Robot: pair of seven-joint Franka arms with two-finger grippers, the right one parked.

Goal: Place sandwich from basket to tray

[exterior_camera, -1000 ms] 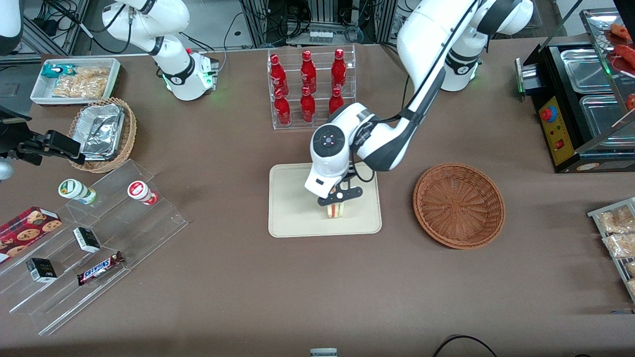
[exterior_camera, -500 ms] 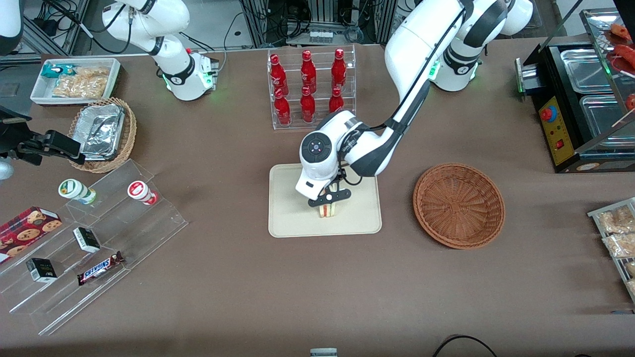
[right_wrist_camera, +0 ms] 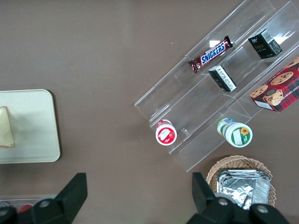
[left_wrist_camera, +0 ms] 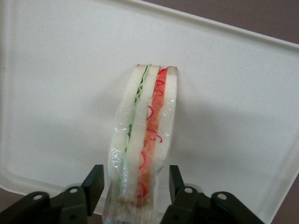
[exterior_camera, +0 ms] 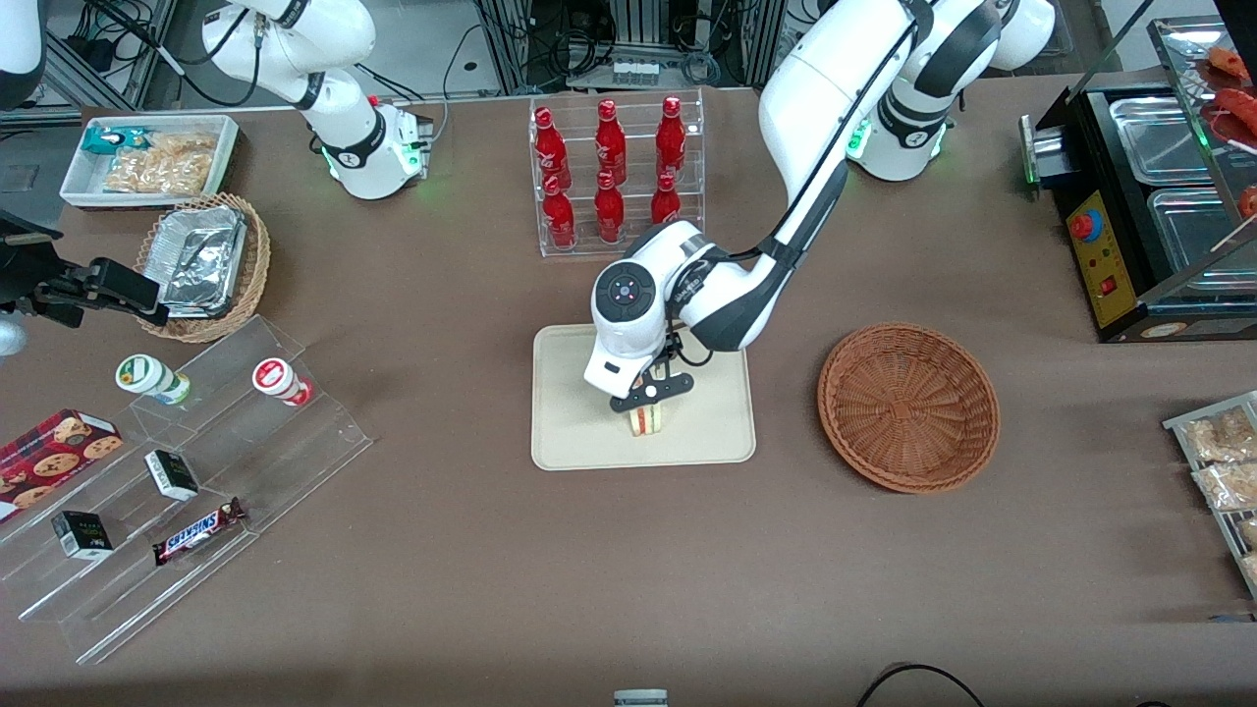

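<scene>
The sandwich [exterior_camera: 646, 420] [left_wrist_camera: 147, 140] [right_wrist_camera: 5, 127], wrapped in clear film, stands on edge on the cream tray [exterior_camera: 579, 412] [left_wrist_camera: 70, 93] [right_wrist_camera: 32, 126], with its red, orange and green filling layers facing up. My left gripper [exterior_camera: 648, 398] [left_wrist_camera: 135, 179] hangs just above it, open. Its fingers [left_wrist_camera: 96, 179] stand on either side of the sandwich with a small gap on each side. The reddish-brown basket [exterior_camera: 908, 407] lies beside the tray toward the working arm's end, with nothing in it.
A clear rack of red bottles [exterior_camera: 609, 177] stands farther from the camera than the tray. Toward the parked arm's end are a stepped acrylic shelf with snacks [exterior_camera: 177, 471], a tan basket of foil containers [exterior_camera: 201, 265] and a white bin [exterior_camera: 147, 157]. A black food warmer [exterior_camera: 1159, 196] sits at the working arm's end.
The gripper and the sandwich have shifted over the tray toward the parked arm's end, most of it in the first half second. The basket has not moved.
</scene>
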